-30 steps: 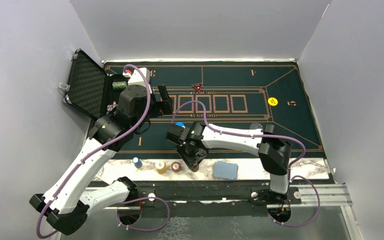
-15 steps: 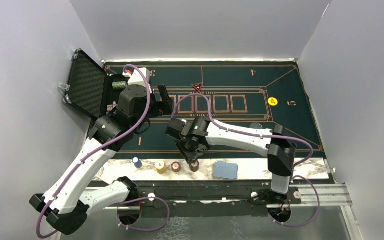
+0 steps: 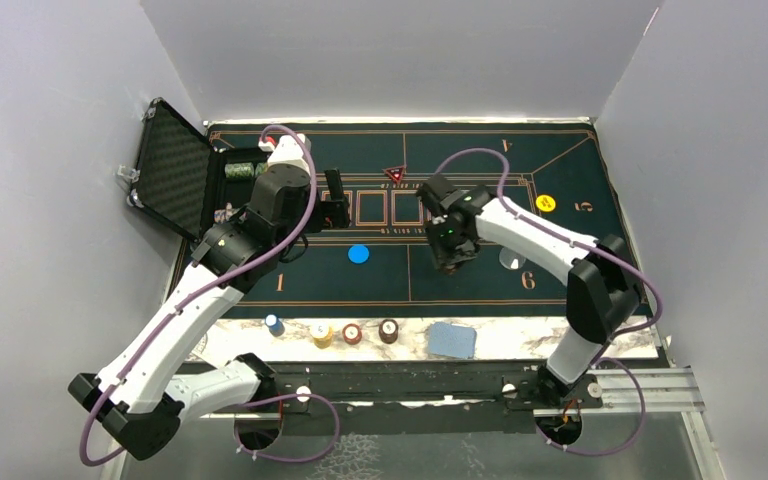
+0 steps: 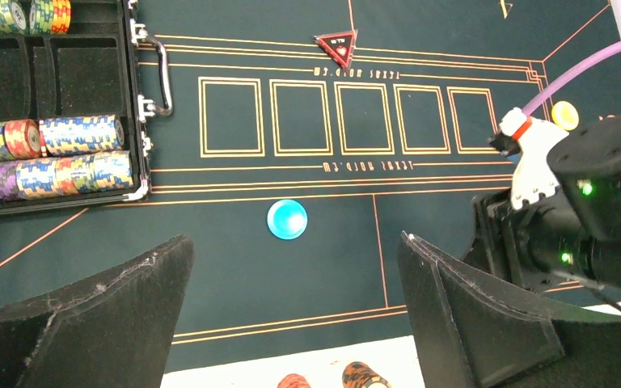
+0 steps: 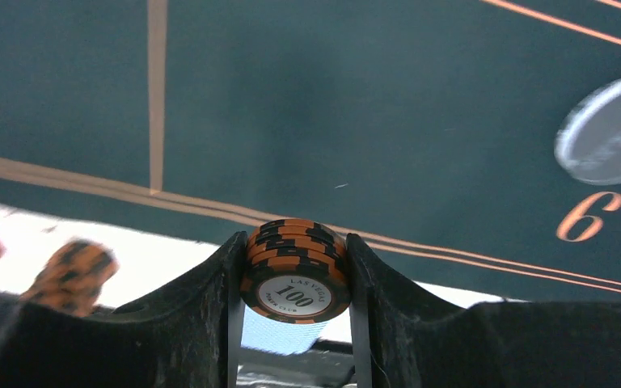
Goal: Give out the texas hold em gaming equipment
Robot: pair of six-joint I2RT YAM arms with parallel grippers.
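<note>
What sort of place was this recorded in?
Probably a lab test booth staged as a poker table: plain white walls box in the workspace, a green felt mat with numbered positions covers it, and an open black case holds rows of chips.

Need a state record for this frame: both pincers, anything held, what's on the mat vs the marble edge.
left pincer: open, empty, above the mat
right pincer: shut on orange-black chip stack, above the mat
on mat: blue disc, yellow disc, clear disc, red triangular marker
marble edge: four chip stacks, blue card deck
case: open, chips inside
</note>
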